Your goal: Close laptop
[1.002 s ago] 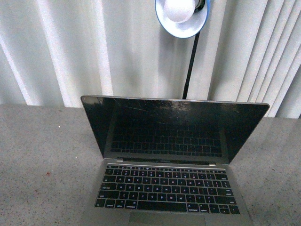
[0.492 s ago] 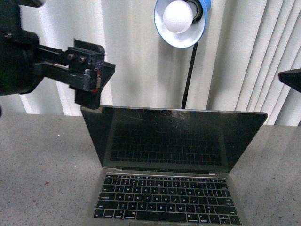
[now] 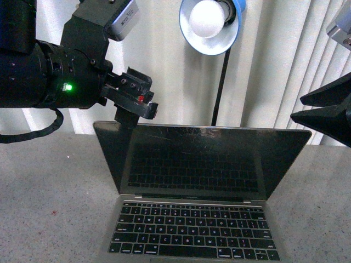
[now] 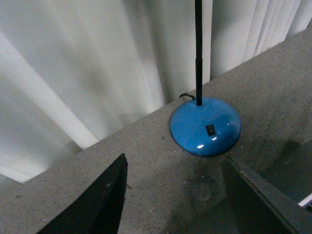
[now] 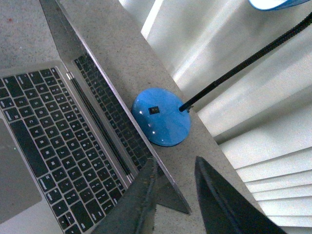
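The laptop (image 3: 203,159) stands open on the grey speckled table, its black screen facing me and its keyboard (image 3: 192,230) below. My left gripper (image 3: 131,112) is open, just above and behind the lid's top left corner. In the left wrist view its fingers (image 4: 97,204) spread wide over the table and the lid's edge. My right gripper (image 3: 296,108) is open, beside the lid's top right corner. In the right wrist view the gripper (image 5: 175,161) shows that lid corner (image 5: 170,195) between its two fingers, with the keyboard (image 5: 58,146) to one side.
A blue desk lamp stands behind the laptop: lit head (image 3: 211,22), black pole (image 3: 221,82), round blue base (image 4: 205,126), which also shows in the right wrist view (image 5: 161,117). White curtains (image 3: 164,66) close the back. The table (image 3: 49,186) extends to the left.
My left arm has moved right and down to the lid's top left corner. My right gripper has come further in from the right. The laptop has not moved.
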Robot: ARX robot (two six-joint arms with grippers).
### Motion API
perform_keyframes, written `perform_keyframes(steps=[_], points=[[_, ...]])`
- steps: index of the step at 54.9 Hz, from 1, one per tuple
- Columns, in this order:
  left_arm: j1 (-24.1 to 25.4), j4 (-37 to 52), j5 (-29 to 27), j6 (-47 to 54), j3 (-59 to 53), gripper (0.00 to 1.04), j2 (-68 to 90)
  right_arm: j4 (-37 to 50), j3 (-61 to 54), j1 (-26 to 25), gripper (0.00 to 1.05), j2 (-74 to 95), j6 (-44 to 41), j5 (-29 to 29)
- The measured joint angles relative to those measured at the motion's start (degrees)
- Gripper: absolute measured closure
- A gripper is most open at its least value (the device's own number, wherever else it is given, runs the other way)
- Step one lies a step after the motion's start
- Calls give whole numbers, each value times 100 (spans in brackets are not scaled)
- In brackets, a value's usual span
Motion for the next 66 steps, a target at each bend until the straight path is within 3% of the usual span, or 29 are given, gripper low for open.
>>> perform_keyframes(steps=[8, 16, 32, 50, 66], points=[[26, -125, 155, 107, 98, 79, 22, -212, 323, -28, 102, 195, -317, -7], [7, -251, 308, 251, 127, 101, 72, -339, 522, -11, 102, 365, -511, -7], [-70, -614, 409, 723, 518, 101, 442, -745, 859, 66, 102, 728, -960, 35], [-7, -750, 863, 911, 442, 101, 442, -953, 1012, 199, 102, 898, -1062, 42], [-2, -861, 890, 1021, 249, 101, 302, -1093, 833, 284, 102, 894, -1152, 15]])
